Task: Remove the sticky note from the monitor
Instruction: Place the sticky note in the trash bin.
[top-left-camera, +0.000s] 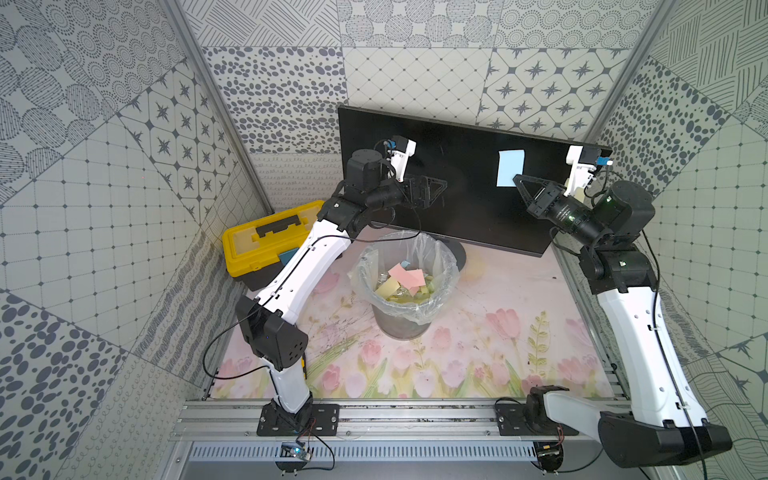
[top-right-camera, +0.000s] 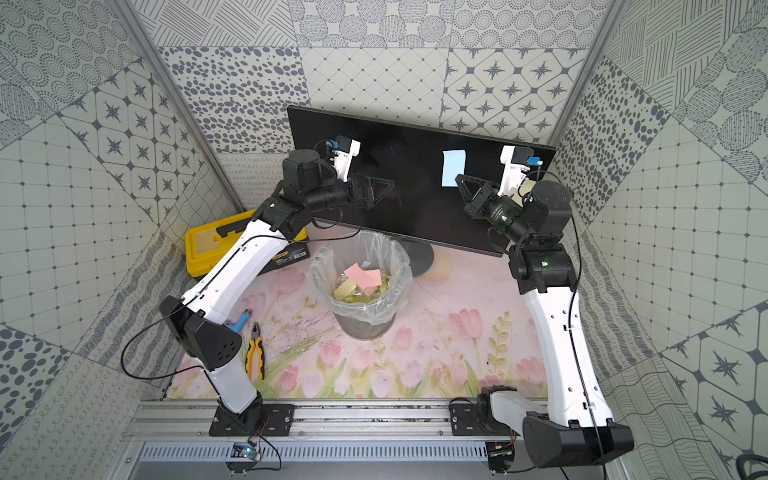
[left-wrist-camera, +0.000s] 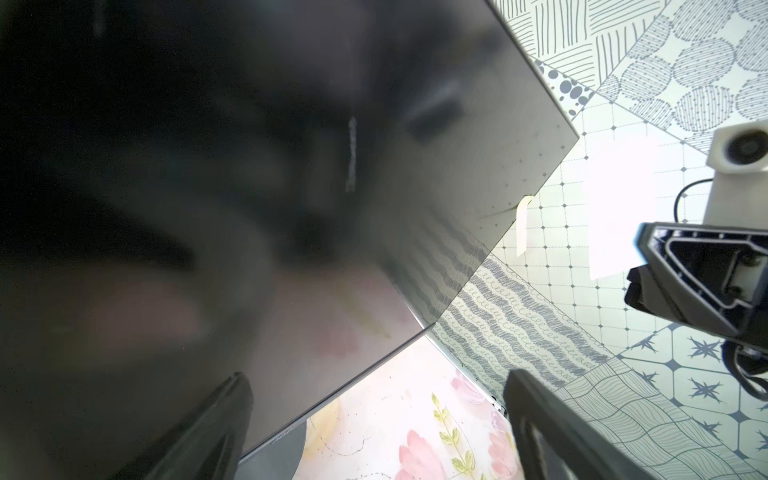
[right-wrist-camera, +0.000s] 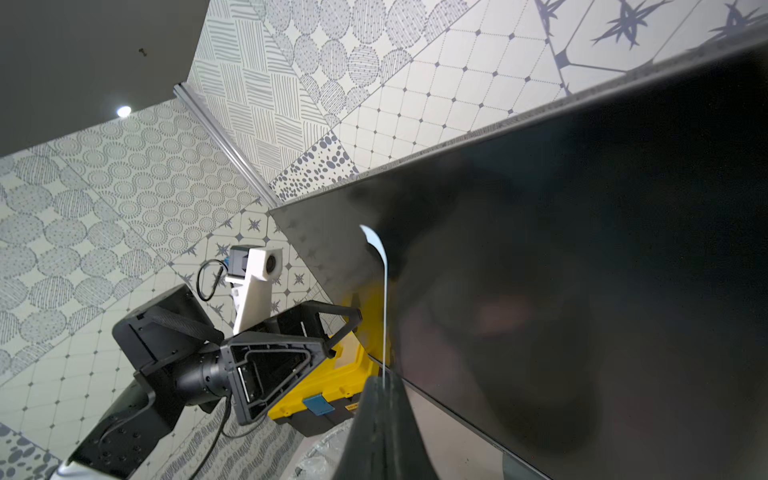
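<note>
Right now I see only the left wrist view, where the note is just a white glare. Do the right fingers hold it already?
Observer: Yes. In the right wrist view the right fingers are shut on the lower end of the sticky note.
Operator: Which colour is it?
Observer: Light blue in both top views, against the black monitor.
Operator: Where could it go after?
Observer: A lined bin holding other notes stands before the monitor.

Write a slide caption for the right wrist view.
Seen edge-on, the blue sticky note at the monitor is pinched by the right gripper; the left gripper hangs open beyond.
</note>
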